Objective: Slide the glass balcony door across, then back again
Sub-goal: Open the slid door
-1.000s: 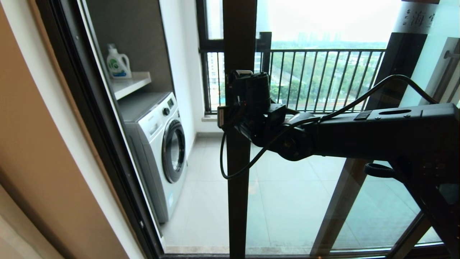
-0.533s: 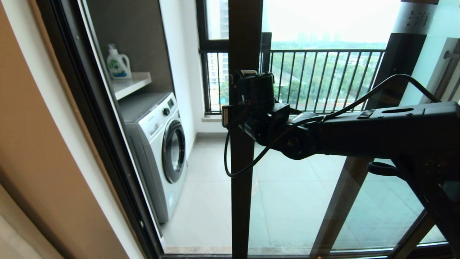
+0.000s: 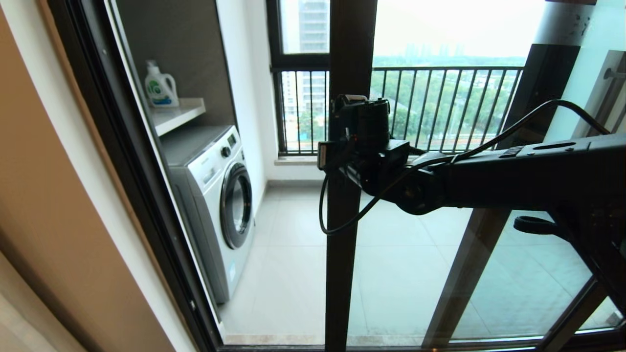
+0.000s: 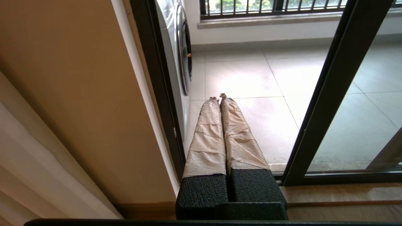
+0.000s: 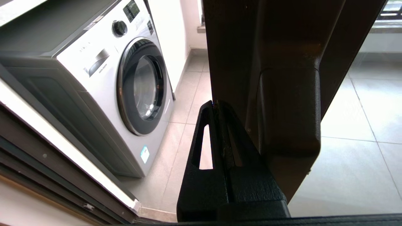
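Glass balcony door [image 3: 349,205] is seen partly slid across, its dark upright frame edge standing mid-opening in the head view; open gap to the left gives onto the washing machine [image 3: 220,195] and balcony tiles; railing [image 3: 440,105] is seen through the glass behind.

Right gripper [image 5: 216,105] is placed at the door's leading edge, fingers pressed together with nothing between them, tips against the frame just beside the moulded handle [image 5: 287,110]; so a push with the finger flank is judged, not a grasp. Left gripper [image 4: 219,98] is parked low near the door frame by the wall, paper-wrapped fingers [image 4: 207,131] clenched together, holding nothing.

Handling judgement: tall glass in metal frame, so heavy and stiff, riding on a floor track; rolling friction expected, inertia high at start and stop; glass fragile and slick, so contact is best kept on the metal frame or handle, never the pane. Force is best applied horizontally along the track; a skewed push may bind the rollers. For the return stroke, the handle recess or the opposite face of the frame edge is the likely purchase point.
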Robot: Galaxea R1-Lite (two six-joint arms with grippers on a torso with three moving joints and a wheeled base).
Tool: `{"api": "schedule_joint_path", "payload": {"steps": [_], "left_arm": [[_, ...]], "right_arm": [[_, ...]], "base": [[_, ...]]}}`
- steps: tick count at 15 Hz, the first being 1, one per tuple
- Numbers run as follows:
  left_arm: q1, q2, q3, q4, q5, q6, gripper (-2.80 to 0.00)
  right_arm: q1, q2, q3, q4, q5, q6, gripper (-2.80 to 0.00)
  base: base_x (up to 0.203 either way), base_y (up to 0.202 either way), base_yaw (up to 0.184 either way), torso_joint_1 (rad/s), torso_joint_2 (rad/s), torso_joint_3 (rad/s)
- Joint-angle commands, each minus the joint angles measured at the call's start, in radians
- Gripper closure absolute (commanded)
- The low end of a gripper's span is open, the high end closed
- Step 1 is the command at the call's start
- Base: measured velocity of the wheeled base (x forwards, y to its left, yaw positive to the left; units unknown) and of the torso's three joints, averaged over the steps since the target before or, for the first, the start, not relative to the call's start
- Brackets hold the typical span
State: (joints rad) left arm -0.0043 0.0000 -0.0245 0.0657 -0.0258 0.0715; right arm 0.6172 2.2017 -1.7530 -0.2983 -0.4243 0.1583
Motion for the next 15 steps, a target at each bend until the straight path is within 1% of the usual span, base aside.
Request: {"api": "schedule_joint_path", "payload": {"steps": [1,6,10,15], "left_arm": [[0.000,0.002,0.000,0.000,0.000,0.001,0.00],[0.000,0.002,0.000,0.000,0.000,0.001,0.00],[0.000,0.002,0.000,0.000,0.000,0.001,0.00],[0.000,0.002,0.000,0.000,0.000,0.001,0.00]], "right_arm": [[-0.010,-0.028,0.036,-0.016,0.002,0.001,0.00],[-0.032,-0.088,0.118,-0.047,0.004,0.000,0.00],[-0.069,-0.122,0.219,-0.110,0.005,-0.005,0.00],[-0.103,-0.143,0.258,-0.114,0.005,-0.004,0.00]], "base": [[0.000,0.000,0.000,0.000,0.00,0.000],[0.000,0.000,0.000,0.000,0.00,0.000],[0.000,0.000,0.000,0.000,0.00,0.000],[0.000,0.000,0.000,0.000,0.00,0.000]]}}
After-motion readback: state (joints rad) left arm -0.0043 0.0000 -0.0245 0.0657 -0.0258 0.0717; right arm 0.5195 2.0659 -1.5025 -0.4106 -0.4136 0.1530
